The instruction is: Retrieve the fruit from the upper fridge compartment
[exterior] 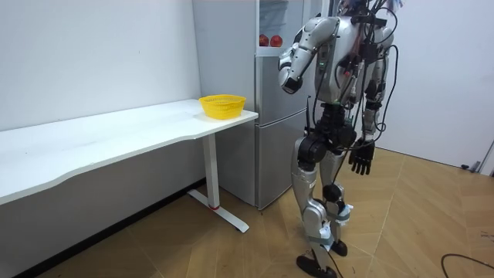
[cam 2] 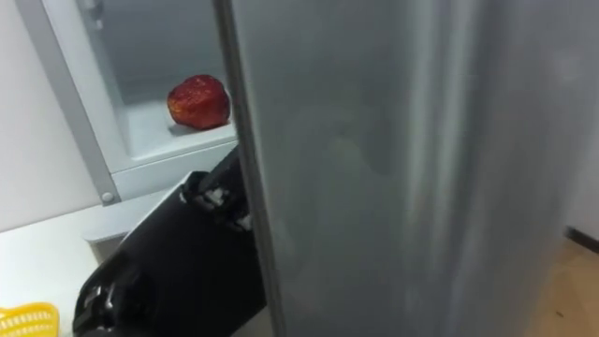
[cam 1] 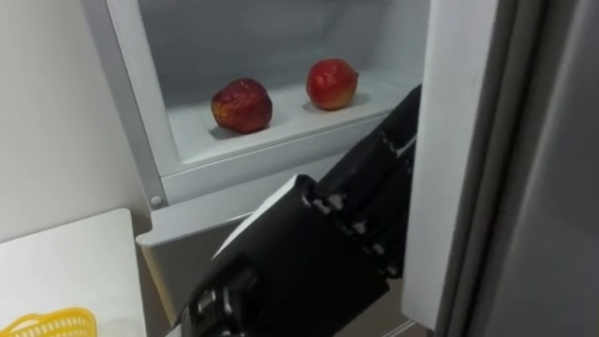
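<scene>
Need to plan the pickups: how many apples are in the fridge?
2. One apple lies left on the upper fridge shelf, the other apple to its right and farther back. The door may hide more.

White wall (exterior: 93, 54), long white table (exterior: 100, 135), wooden floor (exterior: 432, 224)

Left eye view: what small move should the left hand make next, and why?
Probably move the left hand right, against the inside of the door, to push it open wider: the hand sits below the shelf beside the open door, and the door still partly blocks the shelf.
</scene>
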Available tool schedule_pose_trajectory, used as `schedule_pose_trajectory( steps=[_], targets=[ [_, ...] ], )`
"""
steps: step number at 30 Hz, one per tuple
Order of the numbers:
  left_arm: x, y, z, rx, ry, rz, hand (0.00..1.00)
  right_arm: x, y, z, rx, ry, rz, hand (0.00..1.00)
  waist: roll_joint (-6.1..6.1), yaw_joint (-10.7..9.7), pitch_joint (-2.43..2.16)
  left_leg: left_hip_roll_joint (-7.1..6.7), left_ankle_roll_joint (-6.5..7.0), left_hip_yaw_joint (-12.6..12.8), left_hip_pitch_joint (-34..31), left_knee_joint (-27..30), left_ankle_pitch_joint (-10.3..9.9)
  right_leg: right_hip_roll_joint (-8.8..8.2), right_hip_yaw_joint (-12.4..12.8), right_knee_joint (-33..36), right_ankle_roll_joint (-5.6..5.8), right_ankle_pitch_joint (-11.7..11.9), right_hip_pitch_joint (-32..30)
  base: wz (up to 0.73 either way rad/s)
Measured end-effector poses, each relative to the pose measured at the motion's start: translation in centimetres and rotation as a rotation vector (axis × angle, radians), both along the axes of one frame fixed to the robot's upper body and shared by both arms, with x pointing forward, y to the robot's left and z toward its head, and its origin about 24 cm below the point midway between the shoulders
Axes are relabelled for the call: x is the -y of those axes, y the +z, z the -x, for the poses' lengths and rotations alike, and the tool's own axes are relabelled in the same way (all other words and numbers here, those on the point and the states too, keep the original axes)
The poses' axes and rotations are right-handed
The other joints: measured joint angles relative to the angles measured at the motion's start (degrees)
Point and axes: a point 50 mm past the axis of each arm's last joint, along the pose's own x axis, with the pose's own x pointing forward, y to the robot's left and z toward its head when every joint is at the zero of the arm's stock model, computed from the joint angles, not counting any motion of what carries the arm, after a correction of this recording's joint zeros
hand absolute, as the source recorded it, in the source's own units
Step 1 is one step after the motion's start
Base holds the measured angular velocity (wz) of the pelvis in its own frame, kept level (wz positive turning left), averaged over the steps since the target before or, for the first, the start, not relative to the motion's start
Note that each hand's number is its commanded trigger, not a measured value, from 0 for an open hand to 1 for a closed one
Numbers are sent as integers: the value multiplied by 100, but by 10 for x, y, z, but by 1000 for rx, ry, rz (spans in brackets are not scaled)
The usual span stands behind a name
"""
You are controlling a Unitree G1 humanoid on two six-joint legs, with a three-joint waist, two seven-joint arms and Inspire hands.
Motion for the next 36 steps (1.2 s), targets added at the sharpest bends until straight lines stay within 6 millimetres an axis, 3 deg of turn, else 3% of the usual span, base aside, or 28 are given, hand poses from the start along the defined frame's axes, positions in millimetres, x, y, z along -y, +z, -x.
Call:
schedule_pose_trajectory(
  steps=[9, 18, 24, 36],
  targets=[
    [7, -1, 2, -15, -26, 1, 0, 1, 0, 2, 6, -35, -2, 0, 40, -286, 10, 55, -24, 131, 6, 4, -24, 20, 45, -4, -6, 7, -18, -3],
    [27, -6, 7, -30, -120, -24, 0, 7, 2, 2, 9, -51, 7, 0, 33, -344, 13, 69, -24, 171, 5, 0, -24, 67, 208, 8, -22, 16, -104, -9],
    [28, -8, 5, -9, -100, -83, 0, 7, 2, 5, -2, -54, 0, 0, -6, -471, 39, 84, -24, 147, -11, -4, -24, 96, 281, 22, -34, 23, -115, -8],
    [35, -1, 0, 21, -118, -115, 0, 10, 3, 7, 7, -91, 3, 0, 3, -594, 33, 76, -25, 149, -26, 0, -24, 112, 392, 51, -33, 29, -185, -5]
  ],
)
